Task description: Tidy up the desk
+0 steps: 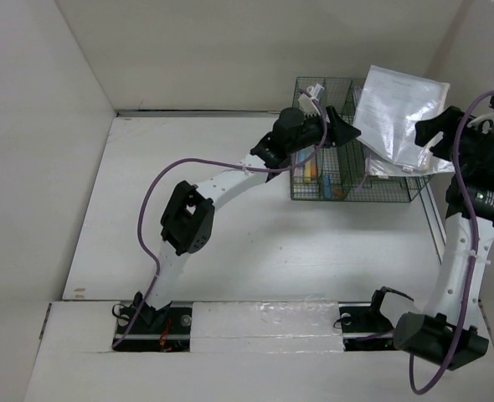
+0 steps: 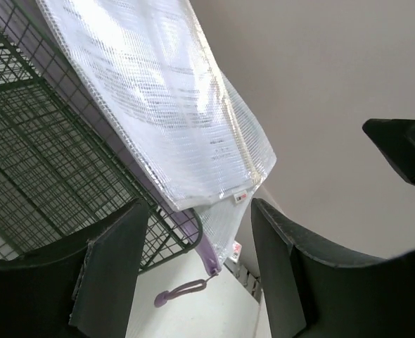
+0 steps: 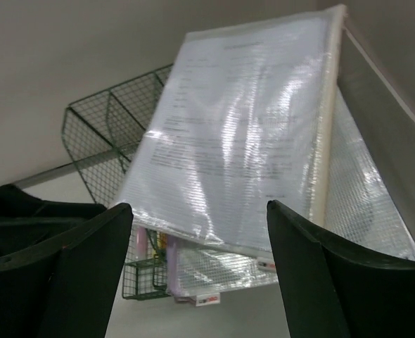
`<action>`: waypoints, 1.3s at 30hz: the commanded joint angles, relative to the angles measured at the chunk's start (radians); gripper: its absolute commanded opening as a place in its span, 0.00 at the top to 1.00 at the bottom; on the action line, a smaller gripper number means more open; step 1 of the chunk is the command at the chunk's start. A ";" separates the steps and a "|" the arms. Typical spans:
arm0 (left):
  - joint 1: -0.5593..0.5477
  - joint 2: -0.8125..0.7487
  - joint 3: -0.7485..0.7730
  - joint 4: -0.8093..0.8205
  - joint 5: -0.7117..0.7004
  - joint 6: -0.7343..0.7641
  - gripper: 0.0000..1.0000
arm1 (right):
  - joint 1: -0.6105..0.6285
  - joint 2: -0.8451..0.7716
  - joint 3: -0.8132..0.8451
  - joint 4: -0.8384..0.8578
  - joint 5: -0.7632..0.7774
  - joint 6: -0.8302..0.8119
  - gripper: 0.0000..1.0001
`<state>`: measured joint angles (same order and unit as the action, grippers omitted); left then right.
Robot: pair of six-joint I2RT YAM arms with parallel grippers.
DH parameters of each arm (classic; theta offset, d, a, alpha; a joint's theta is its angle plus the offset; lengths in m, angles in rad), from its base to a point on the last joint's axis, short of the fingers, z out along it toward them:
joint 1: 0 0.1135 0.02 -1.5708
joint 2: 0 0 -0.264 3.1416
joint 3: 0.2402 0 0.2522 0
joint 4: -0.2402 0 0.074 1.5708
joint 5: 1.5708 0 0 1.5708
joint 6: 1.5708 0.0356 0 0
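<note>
The desk [image 1: 255, 226] is a plain white tabletop walled by white panels. A green wire-mesh organizer [image 1: 314, 180] stands at its back right. A clear mesh zip pouch [image 1: 398, 109] holding printed paper leans tilted over the organizer's right part, with a second clear pouch [image 3: 228, 271] under it. My left gripper [image 1: 346, 130] is open and empty, just left of the pouches and above the organizer. In the left wrist view its gap [image 2: 200, 271] frames the pouch corner [image 2: 158, 105] and a purple zipper pull [image 2: 186, 290]. My right gripper [image 1: 427, 142] is open and empty, just right of the pouch [image 3: 250, 134].
The organizer [image 3: 102, 127] holds small coloured items [image 1: 314, 172] in its front compartments. The right wall panel [image 1: 481, 50] stands close behind the right arm. A taped white strip [image 1: 264, 322] runs between the arm bases.
</note>
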<state>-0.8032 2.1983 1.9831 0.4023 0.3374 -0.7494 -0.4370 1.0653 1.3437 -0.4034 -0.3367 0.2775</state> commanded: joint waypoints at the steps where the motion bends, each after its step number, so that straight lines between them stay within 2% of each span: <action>1: -0.001 -0.034 -0.073 0.159 0.029 -0.044 0.44 | 0.046 -0.042 -0.055 0.101 -0.007 -0.003 0.18; 3: -0.001 -0.031 -0.080 0.173 0.018 -0.054 0.45 | 0.059 -0.071 -0.121 0.126 -0.021 -0.006 0.19; 6: -0.001 0.035 0.083 0.067 0.015 -0.050 0.47 | 0.090 -0.105 -0.201 0.162 -0.044 0.002 0.22; 12: -0.019 0.100 0.166 0.101 0.005 -0.088 0.50 | 0.202 -0.214 -0.322 0.199 0.002 -0.003 0.26; 14: -0.019 0.133 0.209 0.078 0.005 -0.090 0.53 | 0.234 -0.235 -0.340 0.198 0.016 -0.014 0.27; 15: -0.028 0.174 0.277 0.040 0.006 -0.088 0.60 | 0.234 -0.249 -0.351 0.190 0.036 -0.030 0.28; 18: -0.028 0.182 0.295 0.036 0.006 -0.090 0.65 | 0.244 -0.257 -0.354 0.178 0.051 -0.037 0.28; 19: -0.028 0.184 0.292 0.041 0.005 -0.088 0.74 | 0.244 -0.263 -0.360 0.182 0.062 -0.043 0.28; 21: -0.028 0.183 0.280 0.041 0.003 -0.084 0.82 | 0.244 -0.263 -0.362 0.183 0.067 -0.049 0.28; 22: -0.028 0.175 0.272 0.041 -0.003 -0.079 0.90 | 0.244 -0.258 -0.364 0.178 0.064 -0.052 0.28; 25: -0.028 0.144 0.231 0.058 -0.006 -0.071 1.00 | 0.244 -0.245 -0.376 0.186 0.053 -0.052 0.29; 33: -0.048 0.032 0.028 0.148 0.012 -0.067 1.00 | 0.244 -0.232 -0.382 0.196 0.054 -0.058 0.29; 39: -0.057 -0.086 -0.153 0.236 -0.050 -0.057 1.00 | 0.244 -0.234 -0.386 0.193 0.051 -0.060 0.29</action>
<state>-0.8509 2.2292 1.8915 0.5415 0.3134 -0.8291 -0.1997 0.8410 0.9562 -0.2749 -0.2939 0.2317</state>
